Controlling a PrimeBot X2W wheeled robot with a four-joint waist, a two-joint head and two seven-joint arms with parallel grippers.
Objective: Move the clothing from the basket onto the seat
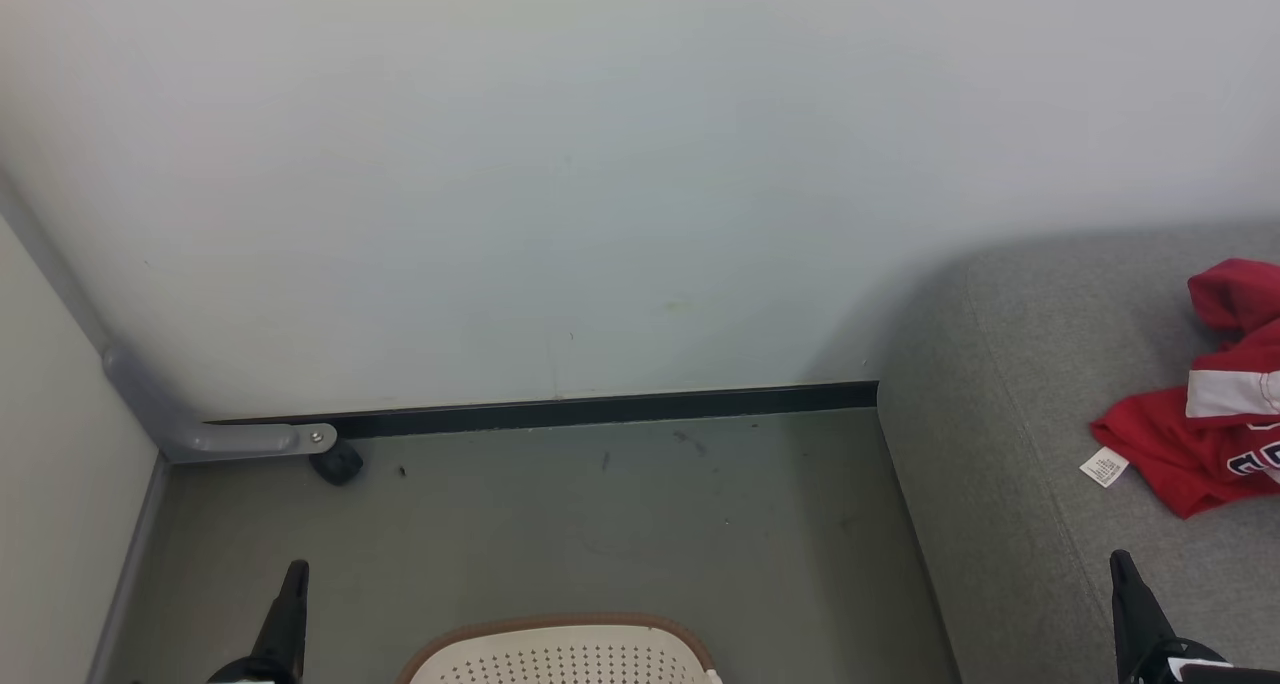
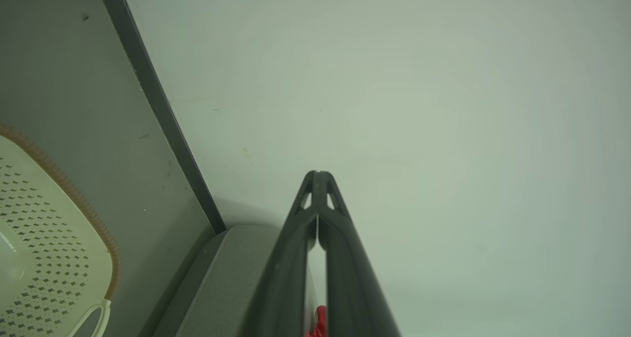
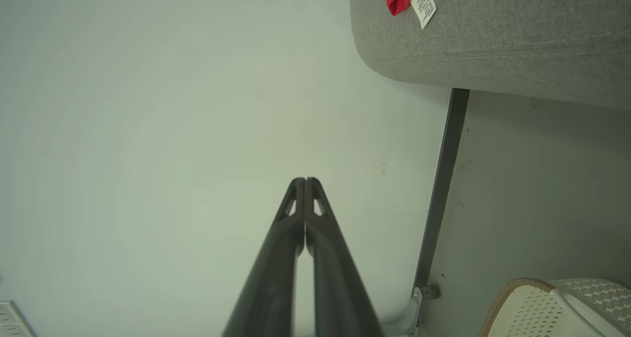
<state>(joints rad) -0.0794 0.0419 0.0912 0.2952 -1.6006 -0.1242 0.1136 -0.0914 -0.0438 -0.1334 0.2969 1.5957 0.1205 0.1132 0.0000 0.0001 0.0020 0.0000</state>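
Grey floor (image 1: 600, 524) runs clear to the pale wall (image 1: 600, 164). Left gripper (image 2: 318, 179) and right gripper (image 3: 304, 184) hang with jaws closed, holding nothing. Between them sits the basket (image 1: 560, 629), its contents out of sight. Red clothing (image 1: 1190, 444) lies on the couch (image 1: 1000, 384), by its right edge.

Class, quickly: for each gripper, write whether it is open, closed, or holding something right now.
Left gripper: closed, fingertips together, holding nothing.
Right gripper: closed, fingertips together, holding nothing.
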